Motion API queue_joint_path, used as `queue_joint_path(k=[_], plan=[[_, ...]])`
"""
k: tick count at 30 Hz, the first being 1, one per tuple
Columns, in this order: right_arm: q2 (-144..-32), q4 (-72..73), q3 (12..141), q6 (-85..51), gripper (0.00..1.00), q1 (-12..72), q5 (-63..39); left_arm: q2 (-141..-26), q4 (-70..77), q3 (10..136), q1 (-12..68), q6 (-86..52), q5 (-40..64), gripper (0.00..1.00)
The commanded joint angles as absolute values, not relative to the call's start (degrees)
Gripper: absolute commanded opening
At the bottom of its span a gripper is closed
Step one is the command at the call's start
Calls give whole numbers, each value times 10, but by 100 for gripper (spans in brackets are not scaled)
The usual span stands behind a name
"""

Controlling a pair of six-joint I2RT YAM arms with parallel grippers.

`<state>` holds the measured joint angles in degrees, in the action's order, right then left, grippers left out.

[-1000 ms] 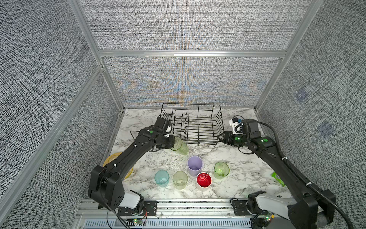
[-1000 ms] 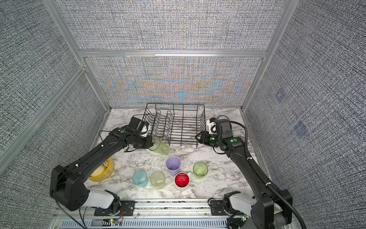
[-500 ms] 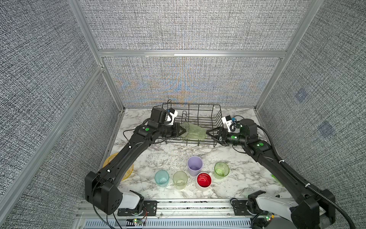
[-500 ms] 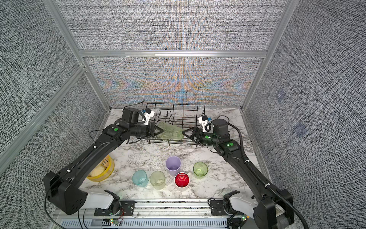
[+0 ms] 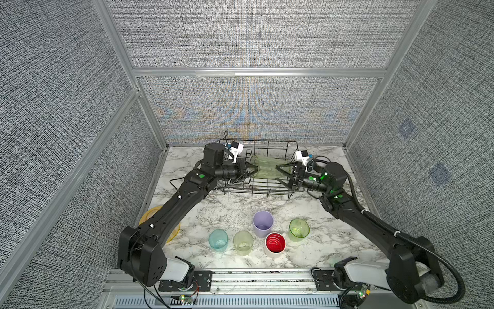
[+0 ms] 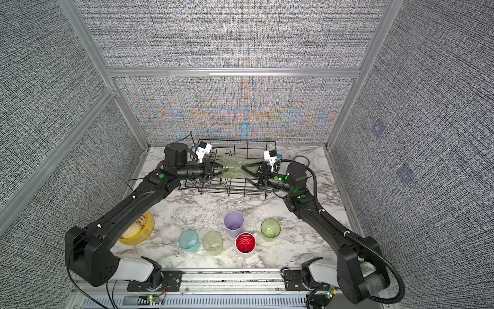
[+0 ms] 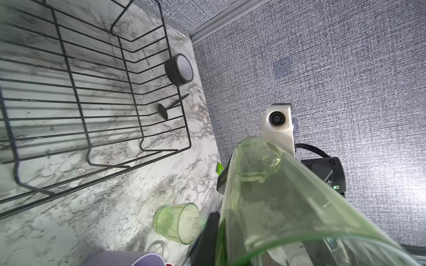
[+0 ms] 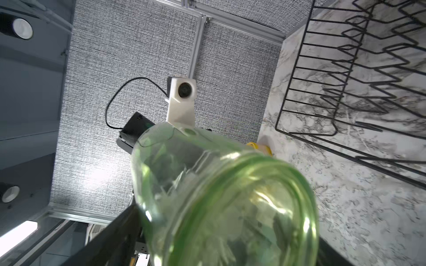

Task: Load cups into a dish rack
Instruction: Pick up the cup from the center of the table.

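A tall translucent green cup [image 5: 264, 168] [image 6: 232, 170] hangs on its side above the black wire dish rack [image 5: 270, 141] [image 6: 235, 187]. My left gripper [image 5: 252, 170] [image 6: 220, 167] is shut on the cup's rim. My right gripper [image 5: 278, 172] [image 6: 244, 172] is open, its fingers spread on either side of the cup's base; whether they touch it I cannot tell. The cup [image 7: 288, 207] [image 8: 226, 202] shows large in both wrist views. On the table in front stand lilac [image 5: 263, 223], teal [image 5: 218, 240], pale yellow-green [image 5: 243, 242], red-inside white [image 5: 275, 243] and short green [image 5: 299, 228] cups.
A yellow bowl with things in it lies at the front left, partly under my left arm. A black tape roll [image 5: 318, 163] [image 7: 179, 69] sits right of the rack, behind my right wrist. Padded walls enclose the table on three sides.
My left gripper has lifted the tall green cup from in front of the rack to above it and turned it sideways. My right gripper has moved in to the cup's base and opened wider.
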<state>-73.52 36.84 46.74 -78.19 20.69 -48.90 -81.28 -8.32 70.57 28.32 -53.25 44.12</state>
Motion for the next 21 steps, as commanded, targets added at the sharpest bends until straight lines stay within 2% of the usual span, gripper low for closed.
queue_joint_path(k=[1, 14, 21], plan=[[-755, 495, 472, -865, 91, 209, -479, -813, -22, 702, 283, -555, 478, 0], [-822, 603, 488, -940, 90, 228, -445, -828, 16, 680, 284, -584, 486, 1], [-825, 617, 470, -940, 83, 229, -427, -844, 9, 682, 284, -584, 479, 16]])
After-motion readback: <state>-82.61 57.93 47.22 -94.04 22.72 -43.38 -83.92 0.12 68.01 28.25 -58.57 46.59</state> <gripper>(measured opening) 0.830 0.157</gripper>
